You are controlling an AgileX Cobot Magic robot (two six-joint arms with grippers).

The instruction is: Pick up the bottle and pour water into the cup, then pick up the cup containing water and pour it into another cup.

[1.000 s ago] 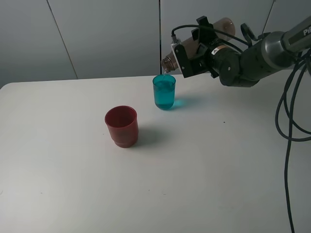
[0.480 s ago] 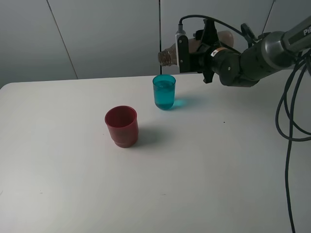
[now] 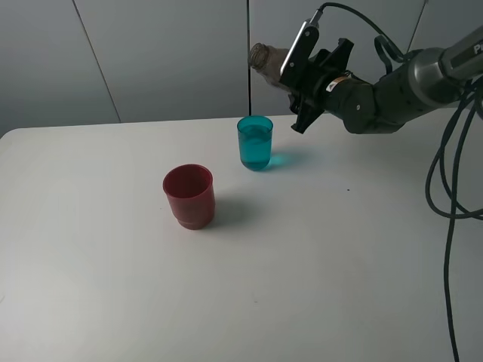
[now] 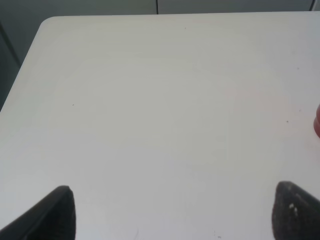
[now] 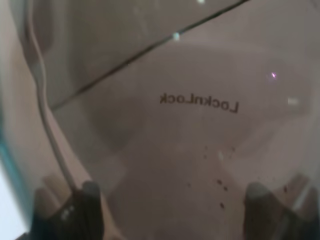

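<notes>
bottle | neck now raised, was level | right end effector gripping

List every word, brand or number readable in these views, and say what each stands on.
"LocknLock": on the wall of the bottle, right wrist view.
"PI", with the rest cut off by the picture's edge: on the right arm, exterior view.
Small sticker near that arm's wrist: too small to read.

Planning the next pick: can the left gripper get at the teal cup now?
Probably yes. The left gripper is open and empty, and the teal cup stands alone, apart from the red cup. The right gripper holds the bottle above it, which could crowd a top approach.
</notes>
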